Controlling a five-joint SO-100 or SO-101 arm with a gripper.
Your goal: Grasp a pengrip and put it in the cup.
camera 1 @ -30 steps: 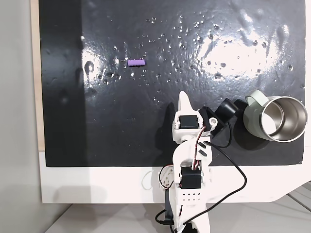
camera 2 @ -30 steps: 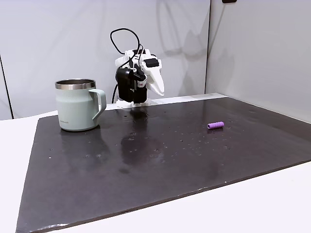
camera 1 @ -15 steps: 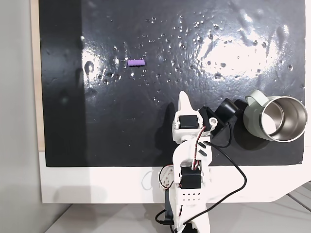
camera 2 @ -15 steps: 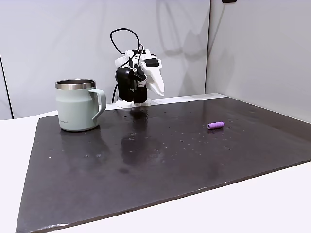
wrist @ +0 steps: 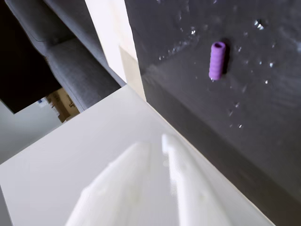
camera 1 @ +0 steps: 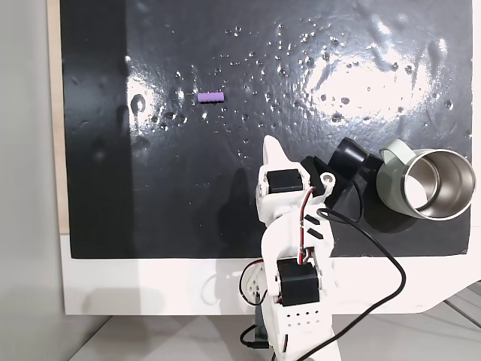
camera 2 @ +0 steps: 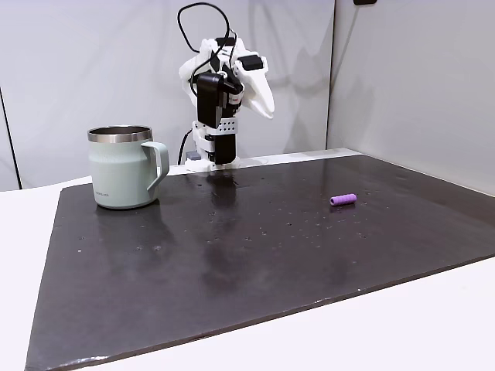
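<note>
White printed-plastic arm (camera 1: 289, 248) with boxy black servo motors (camera 1: 299, 281) set into its links; pale tapered tool (camera 2: 261, 97) with a pointed tip; a perforated white panel near the base; thin red and white wires; looping black cable (camera 1: 376, 256); black cylindrical wrist module (camera 1: 347, 162).

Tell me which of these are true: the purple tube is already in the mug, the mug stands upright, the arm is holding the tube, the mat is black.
1. The purple tube is in the mug: false; it lies on the mat, far from the mug.
2. The mug stands upright: true.
3. The gripper holds the tube: false; it is raised near the arm's base, away from the tube.
4. The mat is black: true.
</note>
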